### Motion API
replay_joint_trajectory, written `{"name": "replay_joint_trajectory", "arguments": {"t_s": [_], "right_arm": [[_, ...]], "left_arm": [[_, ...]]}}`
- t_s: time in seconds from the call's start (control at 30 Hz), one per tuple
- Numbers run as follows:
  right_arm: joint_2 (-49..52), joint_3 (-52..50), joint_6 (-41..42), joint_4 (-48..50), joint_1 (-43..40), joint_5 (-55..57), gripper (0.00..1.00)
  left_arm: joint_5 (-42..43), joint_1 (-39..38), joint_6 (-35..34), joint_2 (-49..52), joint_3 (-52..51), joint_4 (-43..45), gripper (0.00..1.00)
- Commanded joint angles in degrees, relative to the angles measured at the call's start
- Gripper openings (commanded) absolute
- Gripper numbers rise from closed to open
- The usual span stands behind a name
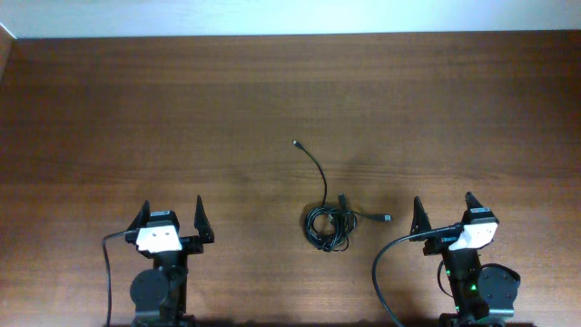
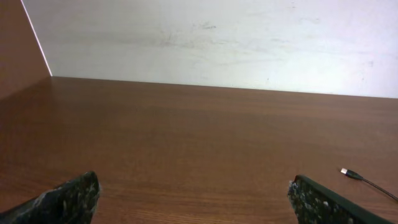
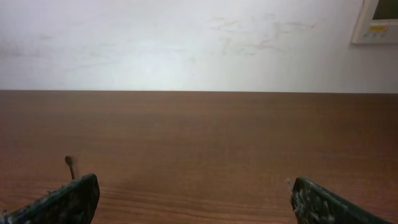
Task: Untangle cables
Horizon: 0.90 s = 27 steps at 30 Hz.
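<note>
The cables (image 1: 329, 223) are thin black cords lying in a small tangled coil on the wooden table, between the two arms. One loose end curves up to a plug at the far side (image 1: 297, 143); another plug (image 1: 386, 219) sticks out to the right. My left gripper (image 1: 171, 216) is open and empty, well left of the coil. My right gripper (image 1: 445, 211) is open and empty, right of the coil. In the left wrist view one plug end (image 2: 351, 174) shows at the right. In the right wrist view a cable tip (image 3: 69, 163) shows at the left.
The brown wooden table (image 1: 182, 109) stretches to a white wall at the back. Thicker black cables hang from each gripper. A white wall panel (image 3: 376, 22) shows in the right wrist view.
</note>
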Motion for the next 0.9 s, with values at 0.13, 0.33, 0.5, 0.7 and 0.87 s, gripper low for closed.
{"name": "replay_joint_trajectory", "arguments": {"t_s": [0.13,0.33,0.5,0.7,0.87], "right_arm": [[-0.44,-0.28,-0.44,-0.26,0.39,0.28,0.98],[-0.44,-0.28,-0.44,-0.26,0.39,0.28,0.98],[-0.44,-0.28,-0.44,-0.26,0.39,0.31,0.98],[-0.44,-0.28,-0.44,-0.26,0.39,0.28,0.99],[-0.44,-0.28,-0.44,-0.26,0.39,0.28,0.98]], "left_arm": [[-0.42,0.33,0.87,-0.39,-0.28,-0.02,0.99],[-0.42,0.33,0.87,-0.39,-0.28,-0.02,0.99],[-0.42,0.33,0.87,-0.39,0.85,-0.11,0.99],[-0.42,0.33,0.87,-0.39,2.47,-0.31,0.99],[-0.42,0.33,0.87,-0.39,2.62,-0.31,0.99]]}}
